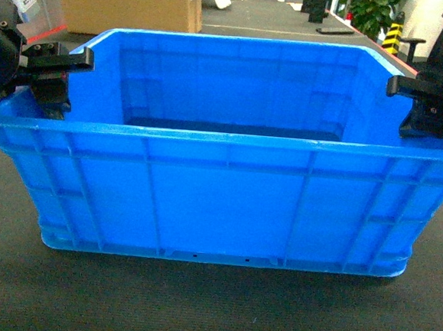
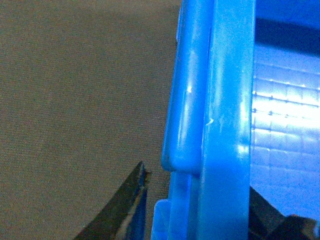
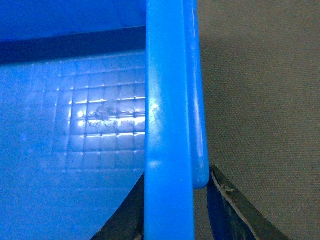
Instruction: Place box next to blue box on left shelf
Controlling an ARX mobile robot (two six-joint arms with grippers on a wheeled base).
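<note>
From the head camera, the blue plastic crate (image 1: 230,158) sits squarely ahead on the dark floor (image 1: 195,309), its long axis running left to right — so each arm owns one short end. The left gripper (image 1: 53,76) straddles the left end rim and the right gripper (image 1: 424,101) the right end rim, equally near. No roller shelf or second blue box shows; behind the crate a cardboard box (image 1: 127,1) stands well apart.

In the left wrist view the crate's thick rim (image 2: 225,125) runs up the frame directly ahead, one dark finger (image 2: 125,210) outside the wall, another low inside over the grid-embossed floor (image 2: 285,115). The jaws look pressed onto the rim, though contact itself is out of frame.

The right wrist view mirrors this: rim (image 3: 170,125) between an outer finger (image 3: 230,210) and an inner one, seemingly pinching it. I judge a level, matched two-arm lift comes next.
</note>
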